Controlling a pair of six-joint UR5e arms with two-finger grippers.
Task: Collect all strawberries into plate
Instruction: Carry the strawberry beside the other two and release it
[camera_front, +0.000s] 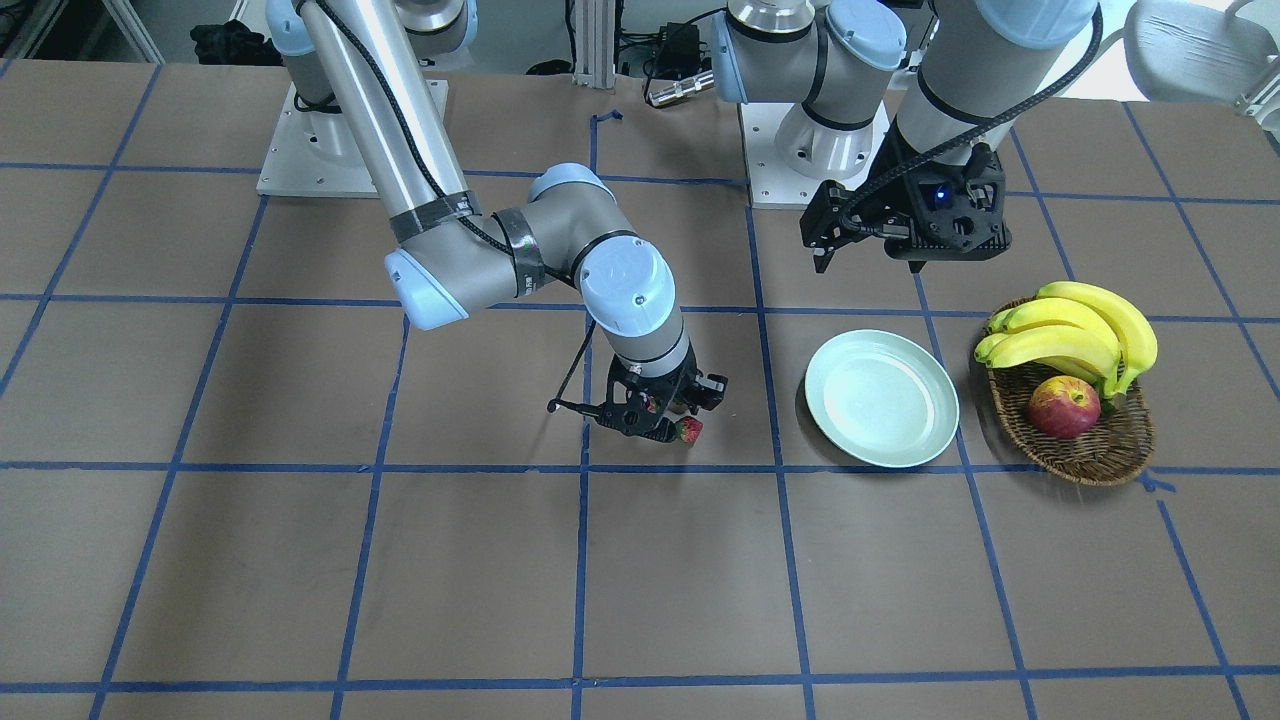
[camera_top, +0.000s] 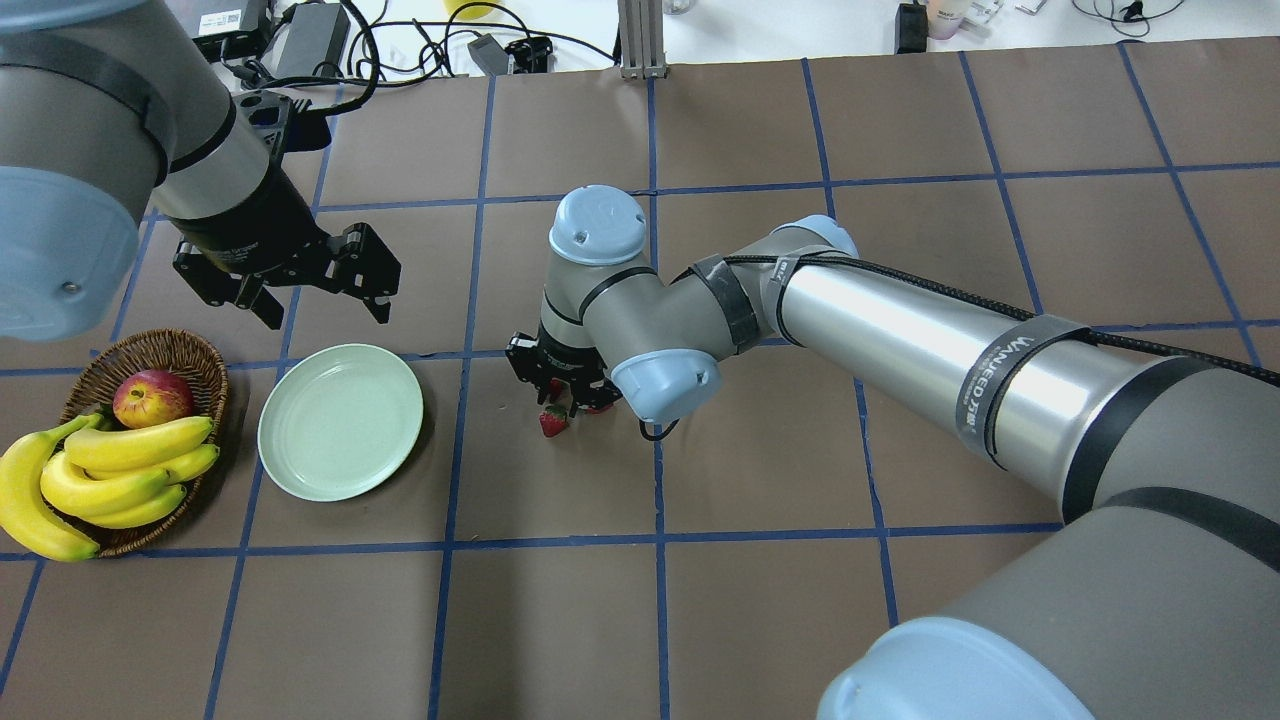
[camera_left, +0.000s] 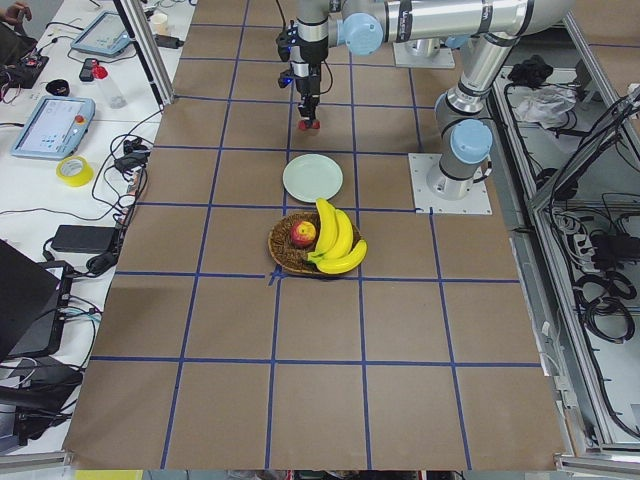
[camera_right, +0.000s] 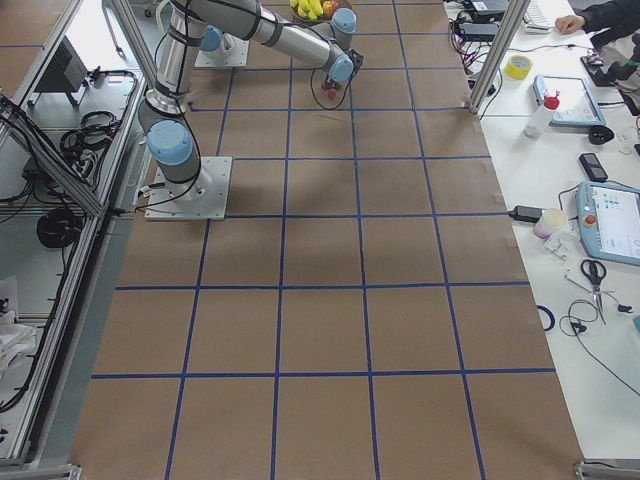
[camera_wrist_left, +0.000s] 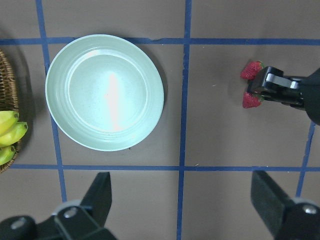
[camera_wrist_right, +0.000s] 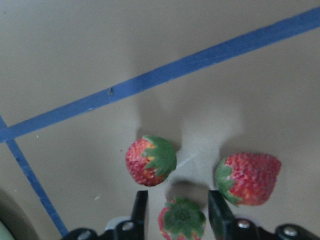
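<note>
A robotics lab — two arms bolted on plates to a brown surface (camera_left: 320, 400) gridded with blue tape, framed by aluminium posts (camera_right: 490, 50). Side benches carry teach pendants (camera_right: 612, 222), tape rolls (camera_left: 74, 171), cables and power bricks (camera_left: 80, 238) — an operator's hand (camera_right: 574, 22) shows at one edge.

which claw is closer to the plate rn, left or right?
Right. The left claw hovers open high beyond the plate, toward its far rim. The right claw is a grid cell away to the side, down over the strawberries.
</note>
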